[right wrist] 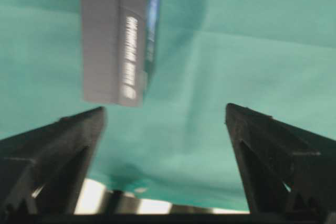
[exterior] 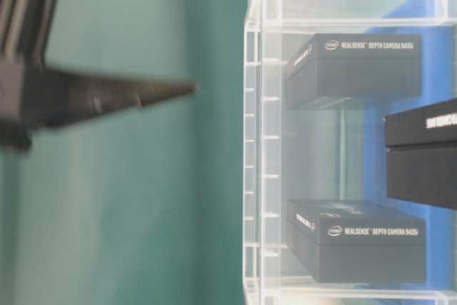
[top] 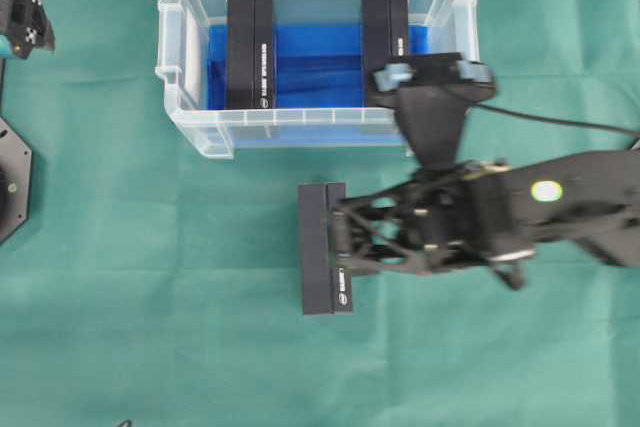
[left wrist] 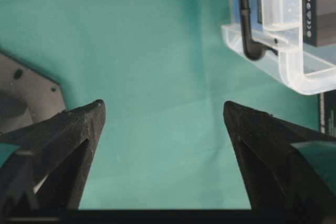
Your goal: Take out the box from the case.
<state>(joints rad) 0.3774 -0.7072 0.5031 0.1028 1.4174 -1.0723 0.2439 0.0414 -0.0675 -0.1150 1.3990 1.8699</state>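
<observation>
The left gripper (left wrist: 163, 114) sits at the far left of the work area, well apart from the case (top: 190, 117). Its jaws stand wide apart over bare green cloth (top: 120, 297) and hold nothing. In the left wrist view, a corner of the case rim lies ahead of the gripper and to its right.

The case stands on the cloth, upright, with a blue lining (top: 320, 57) on its floor. Two black boxes remain inside: one (top: 250, 52) near the left wall, one (top: 384, 37) near the right wall, both on edge.

A third box (top: 327, 247) lies on the cloth outside the case, just below its front wall. It sits directly at the tips of the right gripper (top: 345, 237) in the overhead view.

The right gripper's jaws are spread fully and grasp nothing. In the right wrist view the box lies ahead of the left finger (right wrist: 63, 145), clear of both fingers; contact cannot be confirmed.
</observation>
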